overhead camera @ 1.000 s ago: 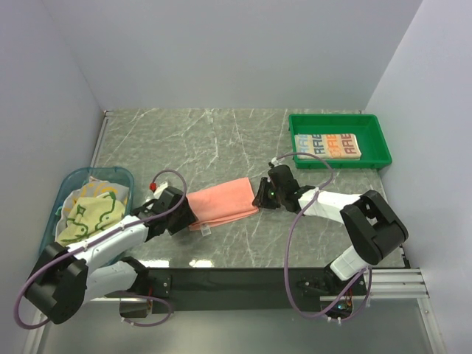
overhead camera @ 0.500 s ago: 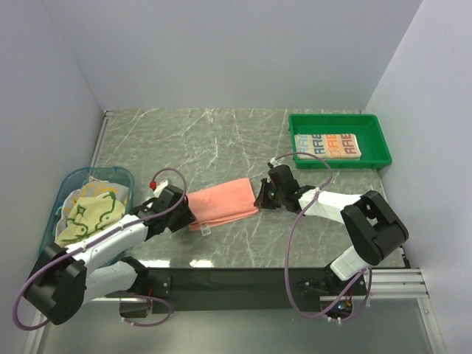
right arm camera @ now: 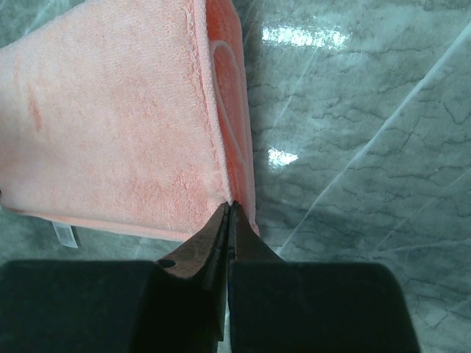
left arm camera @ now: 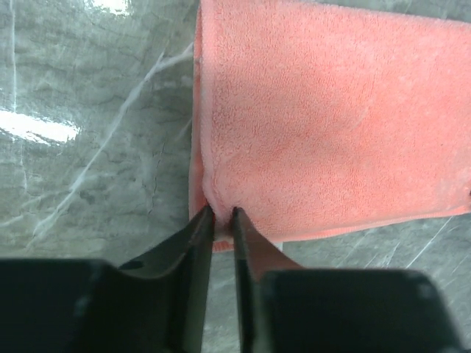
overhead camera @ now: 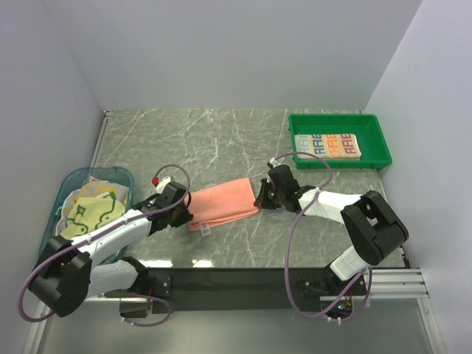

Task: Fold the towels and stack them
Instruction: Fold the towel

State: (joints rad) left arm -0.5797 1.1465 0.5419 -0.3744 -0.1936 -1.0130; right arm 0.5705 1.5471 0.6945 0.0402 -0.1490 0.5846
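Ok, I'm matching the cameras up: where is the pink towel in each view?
Top external: pink towel at the picture's centre.
Left wrist: towel upper right, left gripper pinching its edge.
Right wrist: towel upper left, right gripper pinching its edge.
Shared landmark: the grey marble table.

1. The table (overhead camera: 214, 140) has a grey-green marbled top with pale veins, glossy enough to throw back bright patches of light.
2. A pink towel (overhead camera: 223, 201) lies folded flat on it, a little left of the middle and towards the near side, set at a slant, with a small white tag (overhead camera: 205, 230) at its near edge.
3. A green tray (overhead camera: 336, 116) sits at the far right corner.
4. A blue basket (overhead camera: 103, 169) stands at the left edge, near side.
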